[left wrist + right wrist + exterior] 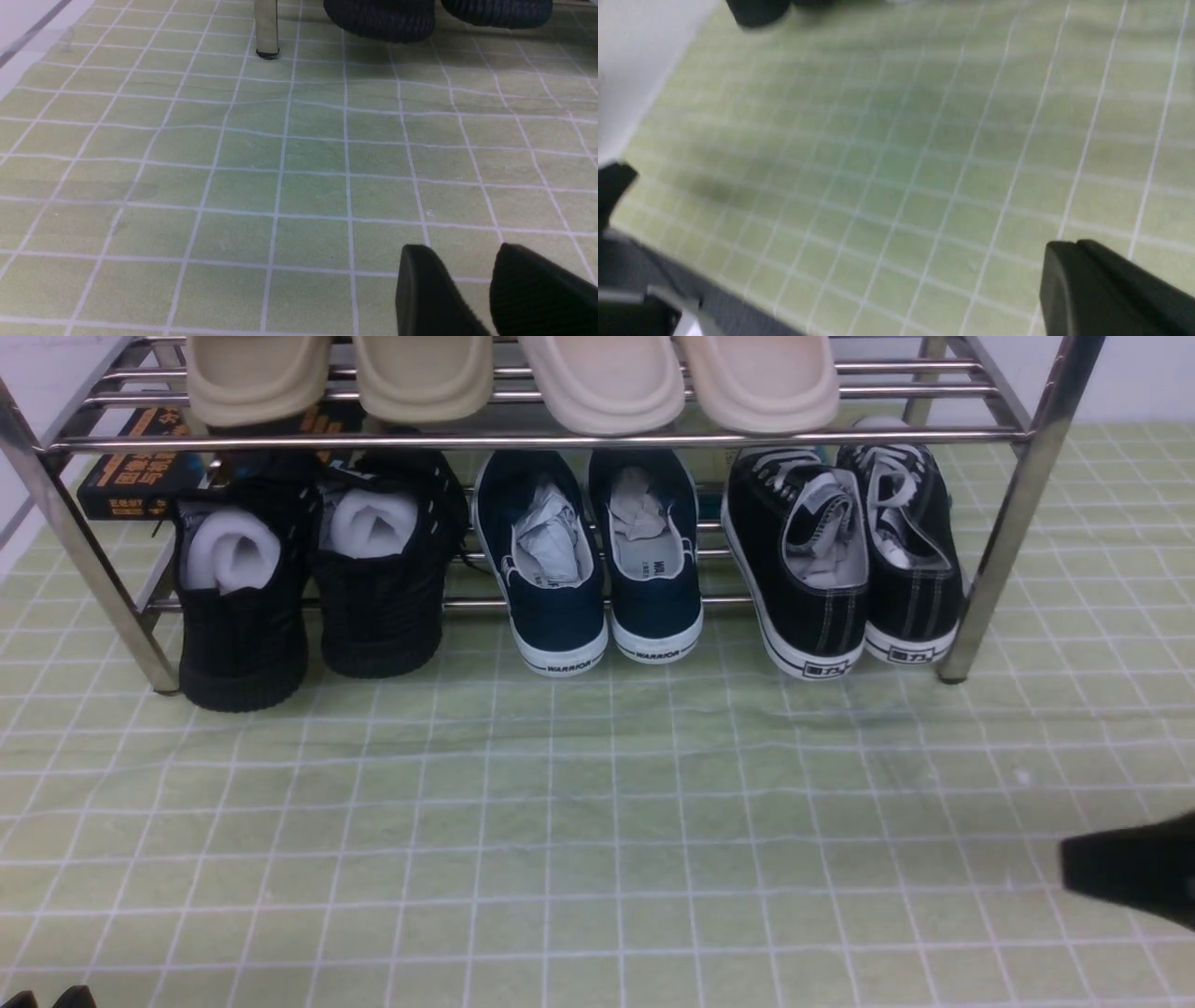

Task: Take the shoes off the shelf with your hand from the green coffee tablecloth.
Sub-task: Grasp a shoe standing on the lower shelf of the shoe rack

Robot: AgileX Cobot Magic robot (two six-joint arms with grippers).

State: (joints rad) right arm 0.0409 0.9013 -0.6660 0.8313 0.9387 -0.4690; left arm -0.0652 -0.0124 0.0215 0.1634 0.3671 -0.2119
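The navy blue shoes (597, 560) stand side by side in the middle of the lower tier of the chrome shelf (1013, 532), heels toward me, white paper inside. The shelf stands on the green coffee tablecloth (597, 821). My right gripper (1120, 873) hovers low over the cloth at the right edge, far from the shoes; in the right wrist view (1073, 254) its fingers are pressed together and hold nothing. My left gripper (462, 261) is over the cloth at the near left with a gap between its fingers, empty; only its tips (47, 999) show in the front view.
Black knit shoes (308, 579) stand left of the navy pair and black lace-up sneakers (840, 560) stand right of it. Beige slippers (513, 378) lie on the top tier. A black book (140, 467) lies behind the rack. The rack's left leg (267, 28) stands ahead of the left gripper.
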